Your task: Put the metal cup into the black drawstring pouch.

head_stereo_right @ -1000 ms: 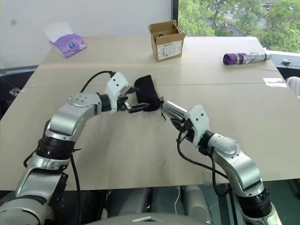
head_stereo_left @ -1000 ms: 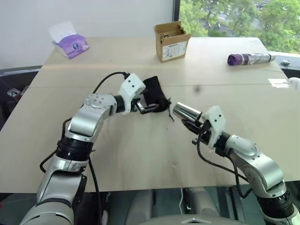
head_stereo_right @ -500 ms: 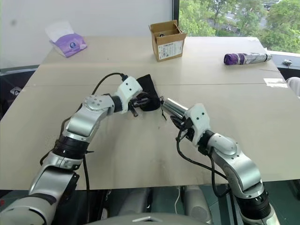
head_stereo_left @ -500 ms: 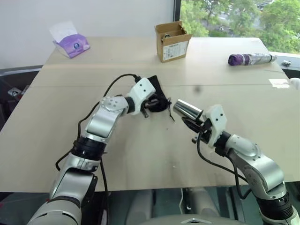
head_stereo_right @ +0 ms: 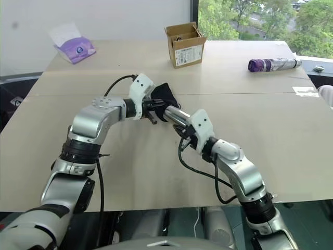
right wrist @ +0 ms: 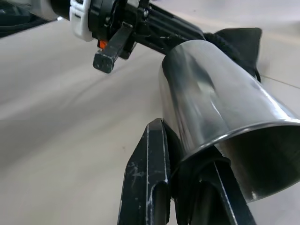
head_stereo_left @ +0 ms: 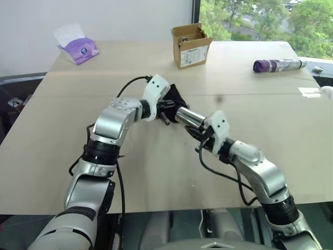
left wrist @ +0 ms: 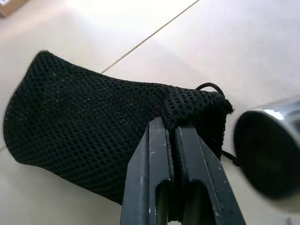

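Insertion step; left gripper (left wrist: 174,129) pinches pouch (left wrist: 93,136) rim, right gripper (right wrist: 187,154) clamps cup (right wrist: 211,108) wall; you need the mouth spread before pushing in.

The two head views look forward and down from above the arms over a pale table (head_stereo_left: 156,172), taking in both arms, a cardboard box (head_stereo_left: 190,46) at the far side and a window beyond (the right eye sits slightly to one side, so everything shifts a little). The left wrist camera looks along its gripper (left wrist: 174,133), very close to a black pouch (left wrist: 89,136). The right wrist camera looks along its gripper (right wrist: 185,164), close on a metal cup (right wrist: 211,112). All four share the pouch and cup.
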